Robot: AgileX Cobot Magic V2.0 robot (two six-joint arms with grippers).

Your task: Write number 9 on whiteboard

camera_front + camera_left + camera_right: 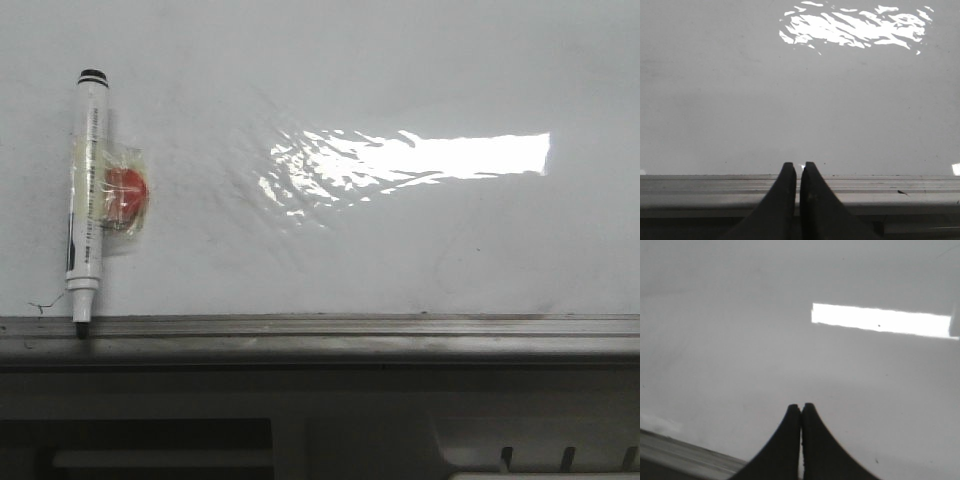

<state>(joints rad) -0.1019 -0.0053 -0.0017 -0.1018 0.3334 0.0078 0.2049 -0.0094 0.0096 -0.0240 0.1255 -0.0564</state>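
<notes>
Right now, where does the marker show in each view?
Front: marker upright at far left, against the whiteboard, tip on the rail.
Left wrist: not in it.
Right wrist: not in it.
Shared landmark: glare.

Office or classroom: whiteboard (pixel 400 80), marker (pixel 84 200).

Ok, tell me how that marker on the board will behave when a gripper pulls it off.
The marker looks like a stiff, light plastic barrel, so it should not bend. Clear tape holds a red piece to it, not to the whiteboard, so expect no tape to peel off the board. Its round body would probably roll on the bottom rail if dropped.
</notes>
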